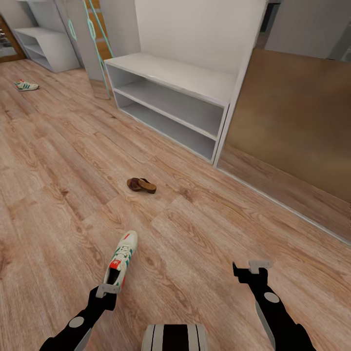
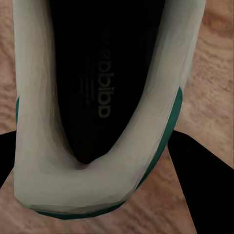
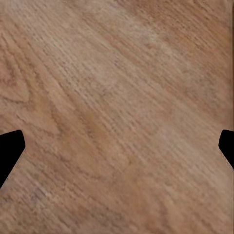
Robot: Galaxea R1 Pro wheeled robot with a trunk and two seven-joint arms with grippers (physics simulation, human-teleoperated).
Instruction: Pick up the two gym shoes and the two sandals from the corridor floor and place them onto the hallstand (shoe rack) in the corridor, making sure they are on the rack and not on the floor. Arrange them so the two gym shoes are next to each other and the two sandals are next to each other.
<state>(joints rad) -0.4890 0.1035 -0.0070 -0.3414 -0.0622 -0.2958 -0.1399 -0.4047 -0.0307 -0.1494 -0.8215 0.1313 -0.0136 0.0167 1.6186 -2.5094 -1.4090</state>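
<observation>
Rack (image 1: 170, 78) at 12 o'clock holds no shoes, so nothing's done yet. L gripper (image 1: 108, 289) straddles nearest sneaker's (image 1: 121, 258) heel, fingers closed in, clamped; R gripper (image 1: 253, 266) wide over floor (image 1: 58, 195). Sandal (image 1: 141, 185) at 11, 2nd sneaker (image 1: 26, 86) far off at 10.

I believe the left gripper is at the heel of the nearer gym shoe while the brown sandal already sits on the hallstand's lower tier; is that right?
Not quite. The sandal lies on the corridor floor in front of the hallstand, as the head view shows. The left gripper is indeed at the heel of the nearer gym shoe.
</observation>
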